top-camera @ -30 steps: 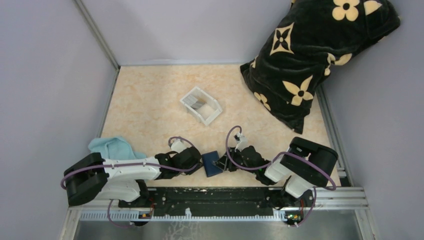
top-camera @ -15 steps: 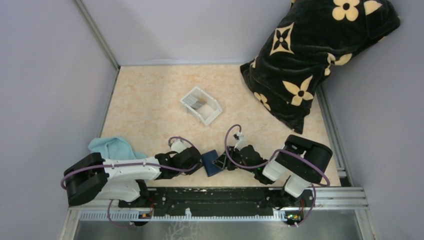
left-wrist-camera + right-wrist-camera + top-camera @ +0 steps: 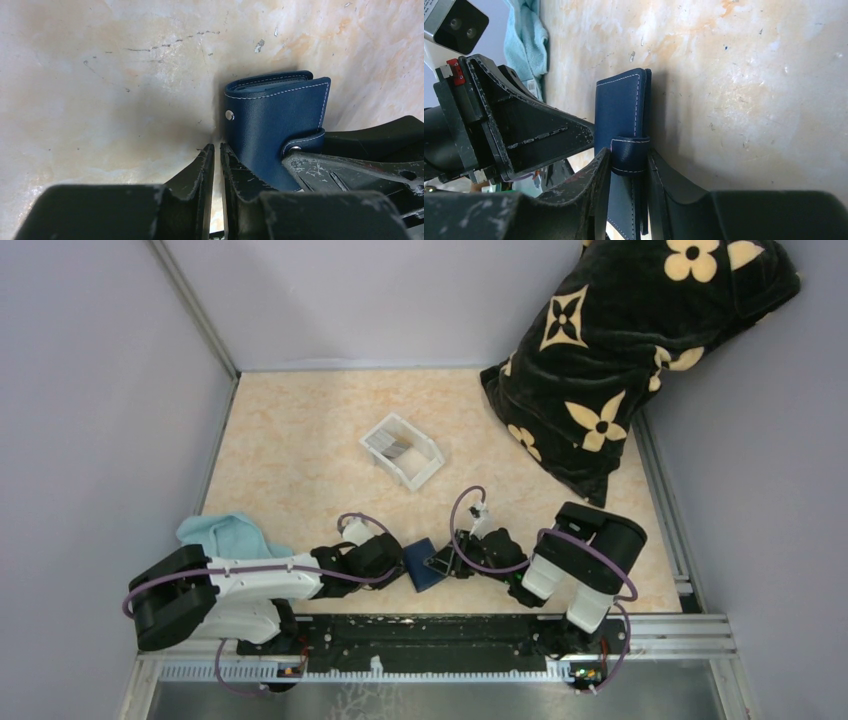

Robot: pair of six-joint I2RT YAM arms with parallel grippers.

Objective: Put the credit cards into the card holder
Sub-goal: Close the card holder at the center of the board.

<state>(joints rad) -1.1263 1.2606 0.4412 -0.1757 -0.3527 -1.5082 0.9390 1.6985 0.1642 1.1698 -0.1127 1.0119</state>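
1. Top external view: the navy card holder [image 3: 422, 566] stands on edge close to the table's [image 3: 300, 460] near edge, between the left gripper [image 3: 396, 562] and the right gripper [image 3: 447, 562]; the credit cards [image 3: 397, 448] lie in a white tray [image 3: 428, 472] mid-table, well apart from it.
2. Left wrist view: this gripper's fingers [image 3: 205, 165] are clenched almost together, with only bare table showing between them; one lies against the holder's cover below the snap stud [image 3: 229, 115], apparently as a brace.
3. Right wrist view: both fingers [image 3: 600, 172] grasp the holder across its closure strap [image 3: 629, 155]; the step looks like unsnapping it; best to pull the strap straight off its stud while the left finger resists, and slowly, lest the holder tip or slide.
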